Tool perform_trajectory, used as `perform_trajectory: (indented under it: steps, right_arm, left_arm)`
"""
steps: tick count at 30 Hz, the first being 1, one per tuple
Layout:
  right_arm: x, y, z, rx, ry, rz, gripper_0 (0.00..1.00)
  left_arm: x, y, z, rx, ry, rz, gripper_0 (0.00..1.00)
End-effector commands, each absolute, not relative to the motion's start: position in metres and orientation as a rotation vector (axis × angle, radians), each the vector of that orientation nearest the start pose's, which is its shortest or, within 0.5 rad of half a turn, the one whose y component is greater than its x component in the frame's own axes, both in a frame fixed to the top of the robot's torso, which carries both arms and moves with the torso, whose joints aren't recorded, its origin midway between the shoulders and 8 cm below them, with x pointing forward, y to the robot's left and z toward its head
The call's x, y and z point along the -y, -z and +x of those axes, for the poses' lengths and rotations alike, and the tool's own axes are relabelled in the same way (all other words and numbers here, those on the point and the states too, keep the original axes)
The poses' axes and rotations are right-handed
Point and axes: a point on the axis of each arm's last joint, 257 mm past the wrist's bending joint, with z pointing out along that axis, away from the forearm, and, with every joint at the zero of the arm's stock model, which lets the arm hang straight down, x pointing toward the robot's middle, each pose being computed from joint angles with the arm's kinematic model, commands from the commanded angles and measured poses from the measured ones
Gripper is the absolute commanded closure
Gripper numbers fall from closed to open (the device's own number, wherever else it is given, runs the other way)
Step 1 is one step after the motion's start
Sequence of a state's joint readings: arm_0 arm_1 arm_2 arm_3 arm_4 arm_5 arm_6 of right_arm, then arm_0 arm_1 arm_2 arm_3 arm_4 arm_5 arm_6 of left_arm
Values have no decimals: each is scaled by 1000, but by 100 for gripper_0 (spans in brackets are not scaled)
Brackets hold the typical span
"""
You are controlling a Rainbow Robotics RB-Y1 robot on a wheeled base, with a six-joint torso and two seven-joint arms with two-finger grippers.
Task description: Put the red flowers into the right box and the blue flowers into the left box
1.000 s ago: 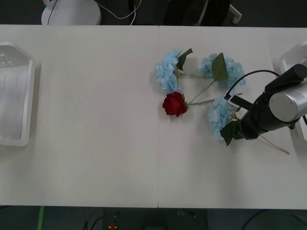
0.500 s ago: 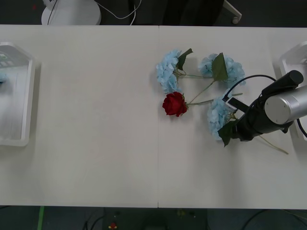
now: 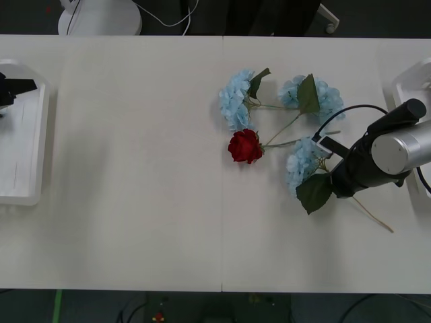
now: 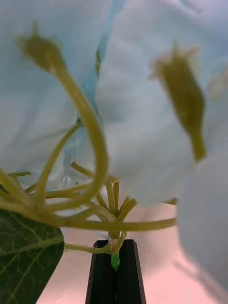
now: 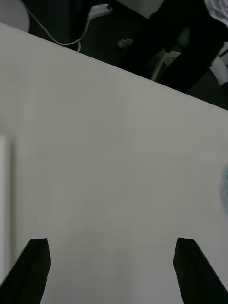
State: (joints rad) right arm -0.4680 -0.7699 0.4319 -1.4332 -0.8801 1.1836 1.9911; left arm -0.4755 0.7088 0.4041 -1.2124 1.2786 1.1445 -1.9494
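front view: on the white table (image 3: 135, 168), right of centre, three blue flowers and one red rose (image 3: 244, 146) lying in a loose bunch. two blue clusters toward the far edge, one at (image 3: 236, 99) and one at (image 3: 311, 96), each with a dark green leaf across it. just nearer than these, the red rose, its stem running right toward the third blue flower (image 3: 300, 166). right gripper (image 3: 328, 176) at that third cluster's stem base, arm reaching in from the right edge, a broad green leaf (image 3: 314, 193) hanging just beside it, a thin pale stem trailing out to the right behind. right box (image 3: 408, 81) peeking in at the right edge, well apart from the rose. left box (image 3: 27, 145) at the left edge of the table, with the left gripper (image 3: 10, 89) dark above its far end.

right wrist view: black fingers (image 4: 112, 273) pressed together, clamped on the green stem (image 4: 115, 260) of the blue flower; pale petals (image 4: 152, 128) and yellow-green stalks close ahead, a dark leaf (image 4: 26, 256) to one side.

left wrist view: two black fingertips (image 5: 38, 270) set wide apart at the corners, nothing between them, bare table (image 5: 104, 156) beyond, a sliver of white rim (image 5: 4, 199) at one edge, dark floor past the table's far side.
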Motion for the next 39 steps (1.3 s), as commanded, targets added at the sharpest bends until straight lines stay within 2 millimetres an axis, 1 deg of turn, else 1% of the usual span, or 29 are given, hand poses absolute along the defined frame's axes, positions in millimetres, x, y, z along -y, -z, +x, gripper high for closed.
perform_trajectory:
  steps: [1,3,4,5,7,8,9,11,13,14,16,18,19,20,23,24,25,28,32,34,36,38,39]
  right_arm:
    - [268,301,497,-2403,9,-1098,100]
    - [261,283,500,-2366,-31,-1084,100]
    - [255,268,502,-2337,-62,-1070,100]
    - [254,261,504,-2322,-75,-1063,100]
    - [247,236,506,-2265,-107,-1053,100]
    - [237,218,506,-2220,-158,-1044,100]
    - [230,208,505,-2194,-192,-1042,100]
    - [209,180,504,-2118,-278,-1033,100]
    - [190,152,502,-2040,-354,-1025,100]
    - [183,143,502,-2012,-374,-1022,100]
    - [161,114,498,-1938,-477,-1008,100]
    - [138,90,496,-1881,-576,-993,100]
    - [132,83,496,-1867,-599,-989,100]
    - [121,73,496,-1849,-654,-976,100]
    - [104,52,503,-1818,-739,-946,100]
    - [95,45,505,-1807,-780,-936,100]
    - [90,42,507,-1804,-796,-934,100]
    - [64,29,517,-1786,-862,-923,100]
    - [39,17,526,-1777,-941,-895,100]
    - [22,11,529,-1771,-998,-872,100]
    - [4,8,530,-1764,-1049,-853,100]
    - [-8,7,530,-1768,-1087,-831,100]
    - [-21,6,528,-1768,-1118,-819,100]
  left_arm:
    - [-327,87,584,-1979,662,148,23]
    - [-297,89,582,-1972,685,206,22]
    - [-276,93,580,-1971,703,244,21]
    - [-266,95,578,-1972,711,262,21]
    - [-236,102,574,-1971,727,317,18]
    - [-215,110,569,-1974,725,361,15]
    - [-204,115,566,-1977,722,385,14]
    - [-177,123,558,-1975,713,450,13]
    - [-156,131,548,-1975,700,515,13]
    - [-151,132,545,-1970,697,534,13]
    - [-128,139,528,-1956,700,633,13]
    - [-112,142,514,-1930,712,728,13]
    - [-108,142,510,-1920,714,754,13]
    - [-100,144,502,-1903,730,798,13]
    - [-94,147,489,-1851,744,883,13]
    - [-94,149,484,-1828,747,913,13]
    - [-95,150,481,-1815,745,928,13]
    - [-106,160,465,-1763,755,982,13]
    - [-125,170,443,-1716,805,972,13]
    - [-136,176,430,-1691,821,970,13]
    - [-144,179,421,-1668,851,926,13]
    - [-146,181,416,-1647,868,893,13]
    - [-144,183,412,-1631,899,847,13]
